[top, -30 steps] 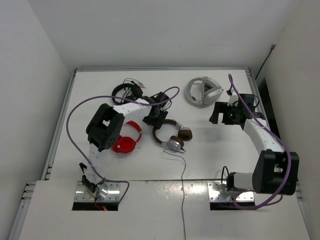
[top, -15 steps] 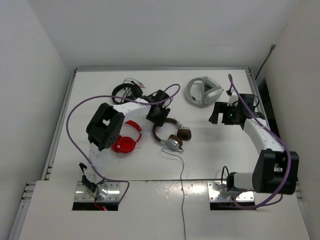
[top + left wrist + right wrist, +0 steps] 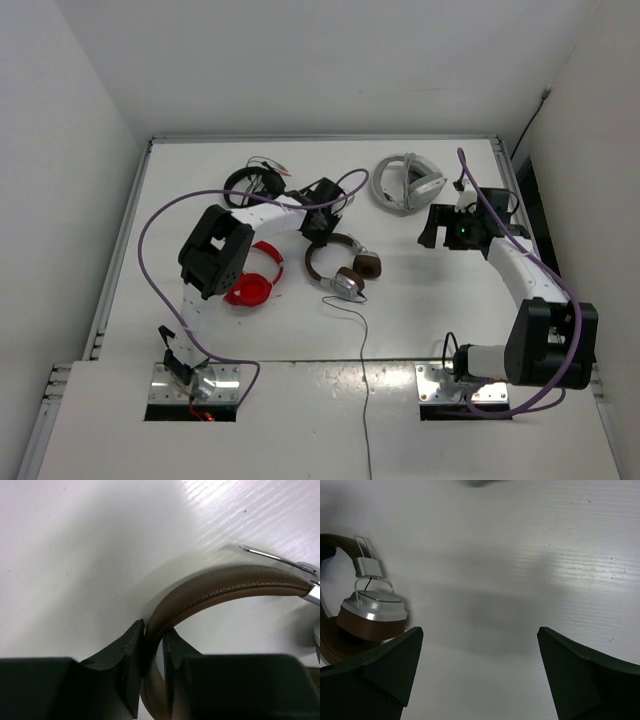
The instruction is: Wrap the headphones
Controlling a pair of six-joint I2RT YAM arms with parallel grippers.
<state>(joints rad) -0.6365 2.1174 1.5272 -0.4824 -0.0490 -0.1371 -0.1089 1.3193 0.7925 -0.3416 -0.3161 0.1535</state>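
Three views: one fixed high up, two mounted on the wrists.

From above and behind the robot we look down, from far off, on the whole table. Our left wrist camera looks along the left gripper from very close, with the band of the headphones between its jaws. Our right wrist camera faces down past the right gripper, from a little higher, and shows one ear cup ahead and left of the jaws. All three views share the headphones.
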